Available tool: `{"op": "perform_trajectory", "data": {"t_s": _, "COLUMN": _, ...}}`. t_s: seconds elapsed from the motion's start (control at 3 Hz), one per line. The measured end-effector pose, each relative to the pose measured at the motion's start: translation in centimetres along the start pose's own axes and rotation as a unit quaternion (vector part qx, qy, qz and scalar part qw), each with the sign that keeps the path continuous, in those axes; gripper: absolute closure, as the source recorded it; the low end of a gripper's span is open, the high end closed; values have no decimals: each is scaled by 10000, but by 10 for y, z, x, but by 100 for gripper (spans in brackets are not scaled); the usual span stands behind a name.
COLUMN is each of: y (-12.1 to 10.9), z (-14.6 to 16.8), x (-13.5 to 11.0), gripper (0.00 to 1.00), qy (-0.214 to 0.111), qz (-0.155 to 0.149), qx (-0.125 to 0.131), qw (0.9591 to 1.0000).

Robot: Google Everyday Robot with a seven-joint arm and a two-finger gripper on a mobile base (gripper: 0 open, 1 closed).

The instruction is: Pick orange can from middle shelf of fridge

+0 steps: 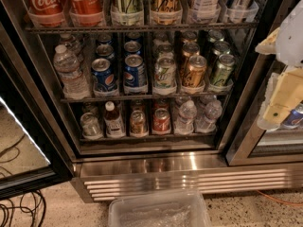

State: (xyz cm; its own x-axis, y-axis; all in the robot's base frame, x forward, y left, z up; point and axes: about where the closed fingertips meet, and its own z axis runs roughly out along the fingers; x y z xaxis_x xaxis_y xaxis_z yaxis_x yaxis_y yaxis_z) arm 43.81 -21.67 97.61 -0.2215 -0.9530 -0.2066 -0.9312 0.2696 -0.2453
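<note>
The fridge (147,167) stands open with three wire racks in view. The orange can (192,71) stands at the front of the middle shelf (142,97), between a pale green-and-white can (165,73) on its left and an olive-green can (221,69) on its right. More copper-orange cans (189,51) line up behind it. My gripper (280,100), cream and white, hangs at the right edge of the view, in front of the fridge frame, well to the right of the orange can and apart from it.
Blue cola cans (134,71) and a water bottle (71,72) share the middle shelf. Red cola cans (66,1) stand on the top rack. Cans and bottles fill the bottom rack. A clear plastic bin (158,211) sits on the floor. The glass door (23,141) is open at left, with cables (19,212) below.
</note>
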Motion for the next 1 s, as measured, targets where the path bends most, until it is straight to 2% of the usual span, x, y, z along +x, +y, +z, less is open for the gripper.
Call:
{"op": "perform_trajectory", "data": {"t_s": 0.33, "y": 0, "z": 0, "x": 0, "gripper": 0, "qy": -1, "qz": 1, "qx": 0, "qw": 10000}}
{"op": "perform_trajectory", "data": {"t_s": 0.67, "y": -1, "z": 11, "x": -4, "gripper": 0, "qy": -333, "qz": 294, "qx": 141, "qw": 9989}}
{"op": "perform_trajectory", "data": {"t_s": 1.0, "y": 16, "z": 51, "x": -14, "gripper": 0, "qy": -1068, "qz": 1246, "qx": -27, "qw": 9864}}
